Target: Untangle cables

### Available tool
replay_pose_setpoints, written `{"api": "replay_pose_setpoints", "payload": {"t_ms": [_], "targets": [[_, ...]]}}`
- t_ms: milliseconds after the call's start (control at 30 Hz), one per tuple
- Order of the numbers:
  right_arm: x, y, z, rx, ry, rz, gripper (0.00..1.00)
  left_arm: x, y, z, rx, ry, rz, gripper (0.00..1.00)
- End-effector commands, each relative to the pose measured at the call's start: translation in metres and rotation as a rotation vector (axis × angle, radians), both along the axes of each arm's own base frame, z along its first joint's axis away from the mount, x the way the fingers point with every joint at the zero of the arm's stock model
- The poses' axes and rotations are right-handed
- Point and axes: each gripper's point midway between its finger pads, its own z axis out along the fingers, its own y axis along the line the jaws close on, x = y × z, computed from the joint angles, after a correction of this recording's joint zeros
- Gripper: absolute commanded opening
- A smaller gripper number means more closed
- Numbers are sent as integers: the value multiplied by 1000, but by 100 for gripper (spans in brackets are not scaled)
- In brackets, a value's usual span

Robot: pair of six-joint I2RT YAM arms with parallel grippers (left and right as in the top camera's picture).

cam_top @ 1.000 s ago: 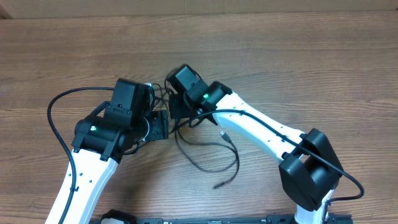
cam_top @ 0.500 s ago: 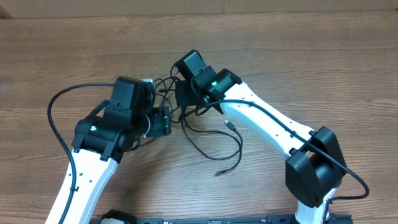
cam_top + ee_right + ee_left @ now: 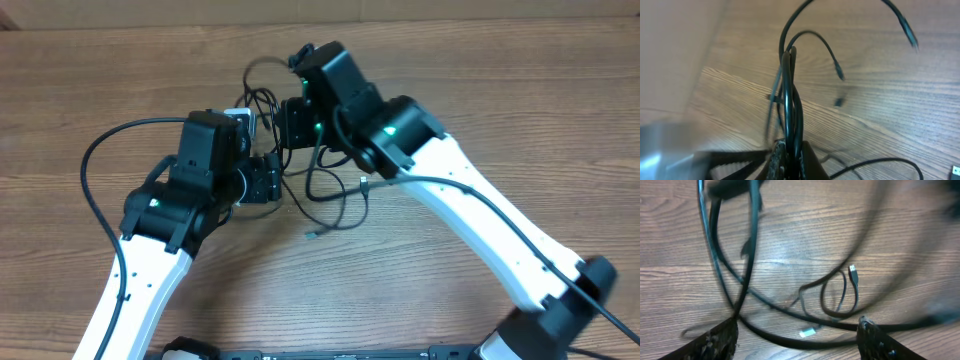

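Note:
The cables (image 3: pixel 338 207) are thin black cords in a tangle between my two grippers, with loose loops trailing onto the wood and a plug tip (image 3: pixel 312 236) at the near end. My right gripper (image 3: pixel 294 128) is at the far side of the tangle. In the right wrist view it (image 3: pixel 790 152) is shut on a bunch of cables (image 3: pixel 789 95) that rise from its jaws, and several plug tips (image 3: pixel 840 75) dangle. My left gripper (image 3: pixel 266 184) sits just left of the tangle. In the left wrist view it (image 3: pixel 797 342) is open, with cable strands (image 3: pixel 790 341) running across between its fingers (image 3: pixel 875 340) above the table.
A beige wall or board (image 3: pixel 320 10) borders the table's far edge, close behind the right gripper. The left arm's thick black wire (image 3: pixel 88 175) arcs out to the left. The right arm (image 3: pixel 480 220) slants across the right half of the table.
The right gripper has risen well up with the cables in it, dragging the loose loops and plug tip up and left. The left gripper opened a little wider and moved a little toward the table's far edge.

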Motion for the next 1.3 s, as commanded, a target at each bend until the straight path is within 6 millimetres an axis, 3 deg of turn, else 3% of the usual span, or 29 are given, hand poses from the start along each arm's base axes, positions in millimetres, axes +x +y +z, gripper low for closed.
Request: {"api": "replay_pose_setpoints", "payload": {"t_ms": [0, 167, 200, 267, 533, 700, 900, 967, 1200, 1267], "targets": [[-11, -7, 47, 74, -72, 19, 4, 0, -4, -13, 15, 33, -31, 73], [-32, -7, 65, 129, -57, 84, 4, 4, -6, -26, 24, 75, -33, 44], [-34, -8, 67, 133, -58, 87, 4, 4, -7, -29, 24, 85, -36, 35], [-36, -9, 71, 137, -64, 88, 4, 5, -10, -36, 19, 110, -44, 4], [-37, -19, 76, 127, -76, 65, 4, 7, -11, -51, 33, 159, -41, 4], [-13, -60, 68, 31, -99, -75, 4, 6, -2, -54, 79, 163, -32, 4], [20, -136, 54, -33, -40, -260, 4, -2, 34, -63, 192, 219, 64, 4], [24, -152, 52, -46, -36, -249, 4, -4, 44, -65, 201, 237, 88, 4], [27, -180, 44, -90, -21, -245, 4, -3, 67, -61, 211, 236, 163, 4], [27, -179, 44, -94, -29, -230, 4, -3, 75, -61, 226, 238, 187, 11]]}}
